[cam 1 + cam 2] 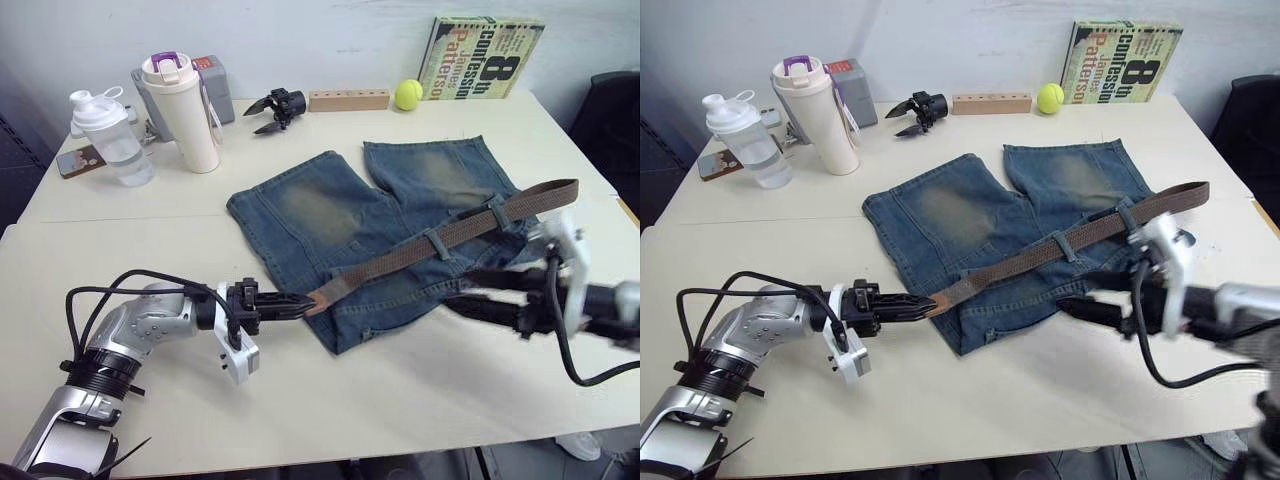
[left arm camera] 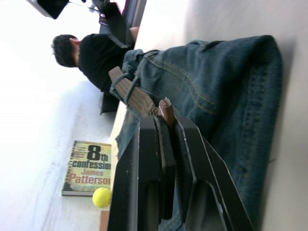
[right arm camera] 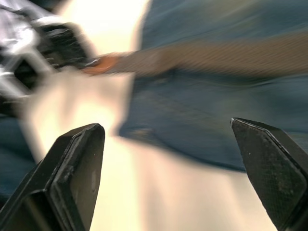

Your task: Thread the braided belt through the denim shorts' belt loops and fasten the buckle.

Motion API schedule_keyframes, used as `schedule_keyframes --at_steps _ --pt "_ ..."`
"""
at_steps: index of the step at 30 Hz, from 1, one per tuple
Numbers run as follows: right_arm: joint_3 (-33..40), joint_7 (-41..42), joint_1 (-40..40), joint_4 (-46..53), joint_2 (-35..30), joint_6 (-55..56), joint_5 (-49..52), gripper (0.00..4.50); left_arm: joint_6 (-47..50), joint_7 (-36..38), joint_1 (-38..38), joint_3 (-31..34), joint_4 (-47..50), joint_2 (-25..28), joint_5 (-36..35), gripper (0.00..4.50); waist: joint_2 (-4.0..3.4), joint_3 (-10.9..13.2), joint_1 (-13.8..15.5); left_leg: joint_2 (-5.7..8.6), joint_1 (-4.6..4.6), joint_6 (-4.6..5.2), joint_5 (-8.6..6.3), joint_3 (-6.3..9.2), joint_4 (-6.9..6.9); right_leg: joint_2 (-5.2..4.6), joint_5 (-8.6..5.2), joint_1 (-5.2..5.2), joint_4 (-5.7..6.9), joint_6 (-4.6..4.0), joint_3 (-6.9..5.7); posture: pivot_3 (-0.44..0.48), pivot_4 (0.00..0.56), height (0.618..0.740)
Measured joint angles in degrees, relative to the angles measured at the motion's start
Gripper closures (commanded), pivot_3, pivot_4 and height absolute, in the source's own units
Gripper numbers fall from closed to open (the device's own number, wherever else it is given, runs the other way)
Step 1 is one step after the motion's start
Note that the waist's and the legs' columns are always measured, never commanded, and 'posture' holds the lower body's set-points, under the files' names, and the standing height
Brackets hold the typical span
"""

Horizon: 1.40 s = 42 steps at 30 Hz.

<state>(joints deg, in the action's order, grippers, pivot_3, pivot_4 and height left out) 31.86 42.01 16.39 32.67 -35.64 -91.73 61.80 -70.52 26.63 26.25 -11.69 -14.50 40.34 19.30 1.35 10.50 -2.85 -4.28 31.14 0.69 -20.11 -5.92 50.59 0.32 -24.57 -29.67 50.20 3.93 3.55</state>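
The left gripper was clamped on the belt tip at the shorts' 8 o'clock corner. The belt ran toward 2 o'clock through 2 loops. The right gripper hovered spread apart at 4 o'clock.

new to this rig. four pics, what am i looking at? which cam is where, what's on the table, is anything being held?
It is a humanoid robot with two arms, each ending in a two-finger gripper. Two pictures come from its head camera, looking down over the table. The other two come from cameras on each wrist, looking along the fingers.

On the table lie the denim shorts with the braided belt running through belt loops along the waistband. The left gripper is shut on the belt's tan tip. The right gripper is open, holding nothing, near the shorts.

At the far edge: two bottles, a tennis ball, a book and a wooden block.
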Motion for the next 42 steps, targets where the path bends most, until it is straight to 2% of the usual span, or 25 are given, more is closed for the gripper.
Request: schedule_keyframes --at_steps 1,3,6,9,12,15,24,27,32,33,34,36,38,40,42 --pt "-0.2 -4.2 -0.5 -1.1 3.4 -0.2 4.0 0.08 -0.2 -0.4 0.1 0.3 0.0 -0.2 0.3 4.50 0.04 0.0 0.0 -0.01 0.02 -0.01 0.00 0.05 0.01 0.00 0.00 0.02 -0.06 0.00 -0.05 0.000 0.150 0.657" --pt "-3.8 -18.9 -3.8 -5.0 6.9 3.9 17.6 0.08 -1.0 -1.6 0.3 0.8 0.0 -1.0 1.0 4.50 0.03 0.0 0.0 0.02 0.06 0.01 0.01 0.01 0.09 -0.08 -0.02 0.01 0.05 0.05 -0.12 0.000 0.150 0.657" --pt "-16.6 -44.0 -10.4 -9.0 7.9 19.3 39.9 0.08 -2.9 -3.5 0.5 2.5 0.0 -1.6 2.2 4.50 0.03 0.0 -0.2 -0.05 0.29 0.09 -0.08 0.00 0.53 -0.09 -0.12 -0.10 0.29 0.18 -0.17 0.000 0.150 0.657" --pt "-23.1 -56.7 -10.6 -9.4 14.0 30.5 47.9 0.08 -4.1 -4.4 0.9 2.6 0.0 -2.1 3.1 4.50 0.03 0.0 -0.7 -0.10 0.26 0.11 -0.12 -0.08 0.59 0.03 -0.11 -0.11 0.36 0.25 -0.10 0.000 0.150 0.657" --pt "-27.0 -64.6 -9.1 -9.3 23.0 39.0 49.3 0.08 -4.9 -4.8 0.9 2.6 0.1 -2.3 4.1 4.50 0.02 0.0 -0.6 -0.18 0.28 0.08 -0.13 -0.10 0.55 0.09 -0.12 -0.21 0.42 0.22 -0.13 0.000 0.150 0.657" --pt "-26.5 -69.5 -7.0 -9.3 27.5 44.2 49.7 0.08 -5.4 -5.0 0.9 2.5 -0.1 -2.3 4.9 4.50 0.02 0.0 -0.4 -0.17 0.32 0.07 -0.14 -0.16 0.57 0.05 -0.12 -0.26 0.44 0.22 -0.15 0.000 0.150 0.657" --pt "-24.3 -73.7 -6.3 -10.5 27.2 46.7 49.8 0.08 -5.0 -5.6 0.9 2.5 -0.1 -2.1 5.6 4.50 0.02 0.0 -0.2 -0.17 0.30 0.07 -0.14 -0.25 0.57 0.03 -0.16 -0.29 0.50 0.13 -0.16 0.000 0.150 0.657" --pt "-24.0 -73.7 -7.1 -10.5 26.8 46.6 49.8 0.91 -4.9 -5.6 0.9 2.5 -0.1 -2.1 5.7 4.50 0.02 0.0 -0.4 -0.18 0.27 0.07 -0.14 -0.31 0.56 0.04 -0.16 -0.33 0.57 0.13 -0.14 0.000 0.150 0.657" --pt "-23.9 -73.7 -7.5 -10.5 25.8 46.5 49.8 3.22 -4.7 -5.6 0.9 2.2 -0.1 -2.0 5.7 4.50 0.02 0.0 -0.4 -0.18 0.28 0.07 -0.14 -0.33 0.57 0.04 -0.16 -0.36 0.58 0.13 -0.13 0.000 0.150 0.657" --pt "-23.9 -73.7 -7.5 -10.5 25.7 46.5 49.8 3.42 -4.7 -5.6 0.9 2.2 -0.1 -2.0 5.7 4.50 0.02 0.0 -0.4 -0.18 0.28 0.07 -0.14 -0.33 0.57 0.04 -0.16 -0.36 0.58 0.13 -0.13 0.000 0.150 0.657" --pt "-23.9 -73.7 -7.5 -10.5 25.6 46.5 49.8 3.89 -4.7 -5.6 0.9 2.2 -0.1 -2.0 5.7 4.50 0.02 0.0 -0.4 -0.18 0.28 0.07 -0.14 -0.34 0.57 0.04 -0.16 -0.36 0.58 0.13 -0.13 0.000 0.150 0.657" --pt "-23.9 -73.7 -7.5 -10.5 25.3 46.6 49.8 4.46 -4.7 -5.6 0.9 2.1 -0.1 -2.0 5.7 4.50 0.02 0.0 -0.3 -0.18 0.28 0.07 -0.14 -0.34 0.57 0.04 -0.16 -0.36 0.58 0.13 -0.13 0.000 0.150 0.657" --pt "-23.8 -73.7 -7.5 -10.5 25.2 46.7 49.8 4.46 -4.6 -5.6 0.9 1.9 -0.1 -1.9 5.6 4.50 0.02 0.0 -0.3 -0.18 0.28 0.07 -0.14 -0.34 0.57 0.04 -0.16 -0.36 0.58 0.13 -0.12 0.000 0.150 0.657" --pt "-23.8 -73.6 -7.5 -10.5 25.2 46.8 49.8 4.50 -4.3 -5.6 0.9 1.6 -0.1 -1.8 5.4 3.61 0.02 0.0 -0.4 -0.18 0.28 0.07 -0.14 -0.35 0.56 0.04 -0.16 -0.38 0.58 0.13 -0.13 0.000 0.150 0.657" --pt "-23.8 -73.6 -7.3 -10.5 25.2 46.9 49.8 4.50 -3.8 -5.5 0.9 1.3 -0.1 -1.7 4.8 3.01 0.02 0.0 -0.4 -0.18 0.28 0.07 -0.14 -0.36 0.57 0.04 -0.16 -0.39 0.59 0.13 -0.12 0.000 0.150 0.657"
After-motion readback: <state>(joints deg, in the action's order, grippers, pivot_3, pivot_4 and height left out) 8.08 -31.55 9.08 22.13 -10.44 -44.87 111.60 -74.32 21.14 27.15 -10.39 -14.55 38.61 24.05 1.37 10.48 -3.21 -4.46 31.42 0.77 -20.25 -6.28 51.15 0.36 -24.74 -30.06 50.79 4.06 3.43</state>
